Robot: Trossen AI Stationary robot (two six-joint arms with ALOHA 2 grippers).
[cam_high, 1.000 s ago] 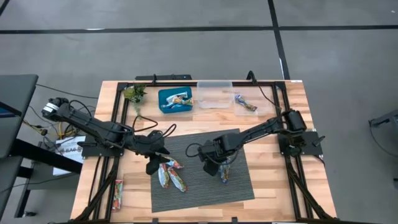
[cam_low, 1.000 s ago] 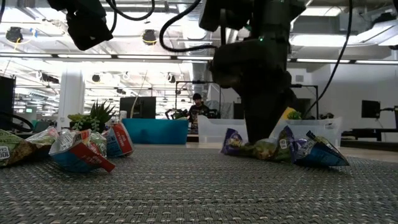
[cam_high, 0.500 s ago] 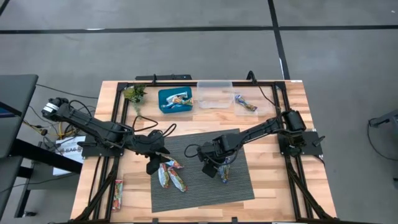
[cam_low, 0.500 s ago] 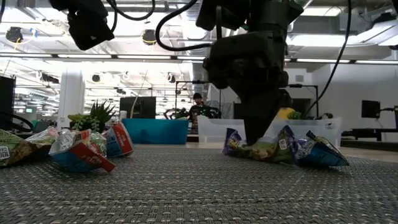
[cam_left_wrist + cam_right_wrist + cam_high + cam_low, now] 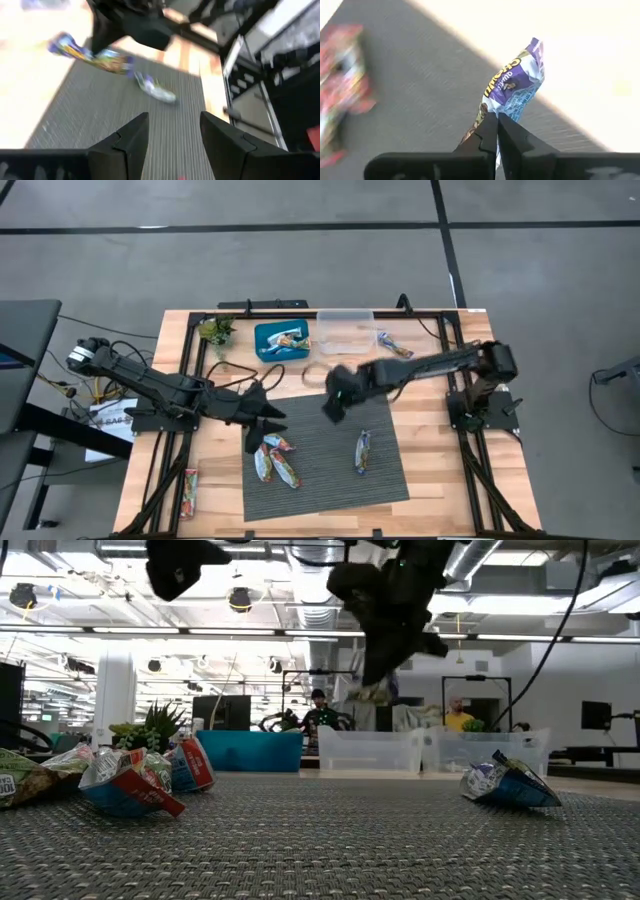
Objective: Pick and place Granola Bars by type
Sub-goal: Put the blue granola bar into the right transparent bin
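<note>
high view: right hand (image 5: 335, 402) is seen at frame centre, over the upper edge of the grey mat (image 5: 325, 480); left hand (image 5: 262, 420) is seen left of centre at the mat's upper left corner. Three Granola Bars (image 5: 275, 460) are bunched on the mat's left part, a single blue bar (image 5: 362, 451) lies right of centre, a reddish bar (image 5: 190, 489) lies on the worktop (image 5: 445, 480) at lower left. More bars are seen in the blue bin (image 5: 281, 340) and beside the clear bin (image 5: 345, 331), upper centre.
low view: right hand is raised at upper centre, something small is pinched below it; red-and-blue bars sit at left, the single blue bar at right.
left wrist view: left hand fingers are spread apart, nothing between them.
right wrist view: fingers are closed on the purple-blue bar (image 5: 512, 90), nipped across its middle.
handling: judged light, soft, crinkly, slippery foil; best taken by an end seam or across the middle, lightly.
</note>
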